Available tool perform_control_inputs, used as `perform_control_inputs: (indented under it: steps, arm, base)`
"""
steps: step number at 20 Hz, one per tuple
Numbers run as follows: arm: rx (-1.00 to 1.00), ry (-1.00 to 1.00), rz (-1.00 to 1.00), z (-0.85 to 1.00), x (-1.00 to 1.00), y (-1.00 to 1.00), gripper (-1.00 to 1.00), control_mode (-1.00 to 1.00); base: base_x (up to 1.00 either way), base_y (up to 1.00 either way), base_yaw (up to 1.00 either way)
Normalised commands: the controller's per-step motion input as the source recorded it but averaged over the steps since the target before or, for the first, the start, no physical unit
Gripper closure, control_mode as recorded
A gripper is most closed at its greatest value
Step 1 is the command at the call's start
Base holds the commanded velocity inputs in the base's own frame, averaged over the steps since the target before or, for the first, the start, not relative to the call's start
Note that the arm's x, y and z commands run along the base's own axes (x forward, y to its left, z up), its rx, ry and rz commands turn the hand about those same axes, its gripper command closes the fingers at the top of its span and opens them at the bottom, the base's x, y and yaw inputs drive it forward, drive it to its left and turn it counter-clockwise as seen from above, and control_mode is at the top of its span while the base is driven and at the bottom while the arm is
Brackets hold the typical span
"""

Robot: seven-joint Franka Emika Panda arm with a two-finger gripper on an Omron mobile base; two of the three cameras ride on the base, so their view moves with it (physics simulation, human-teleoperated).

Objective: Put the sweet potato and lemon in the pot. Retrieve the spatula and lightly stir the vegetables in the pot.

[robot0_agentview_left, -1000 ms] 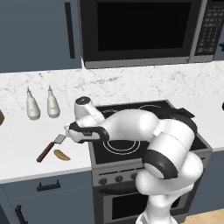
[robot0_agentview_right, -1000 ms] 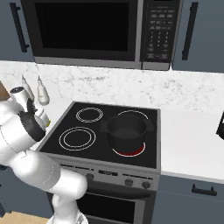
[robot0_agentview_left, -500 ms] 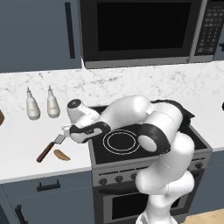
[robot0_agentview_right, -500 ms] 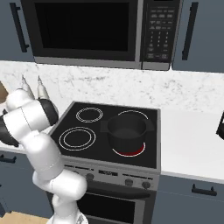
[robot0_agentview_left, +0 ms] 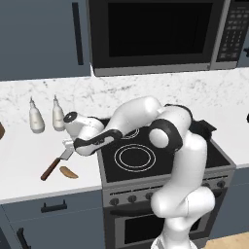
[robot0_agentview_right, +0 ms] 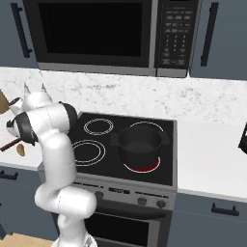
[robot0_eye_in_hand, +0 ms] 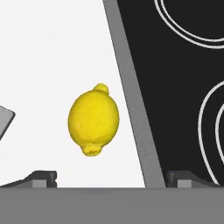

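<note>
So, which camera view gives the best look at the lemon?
The hand view: the lemon lies whole on the white counter, beside the stove's grey edge, ahead of the open hand's fingertips. In the left base view the hand covers that spot; the right base view gives no clear sight of it.

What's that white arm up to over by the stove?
The arm has its open gripper hanging over a lemon on the white counter, just left of the stove. Nothing is held yet. A sweet potato and a spatula lie on the same counter nearby. The dark pot sits on a front burner, with nothing visible inside it.
</note>
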Motion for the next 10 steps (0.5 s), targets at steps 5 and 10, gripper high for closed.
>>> perform_control_inputs:
  steps: [5, 10]
  arm:
    - [0.0, -0.02, -0.05, -0.14, 0.07, 0.0, -1.0, -1.0]
    - [0.0, -0.01, -0.03, -0.29, 0.16, -0.06, -1.0, -1.0]
  base:
    - [0.0, 0.0, 0.0]
    - [0.0, 0.0, 0.0]
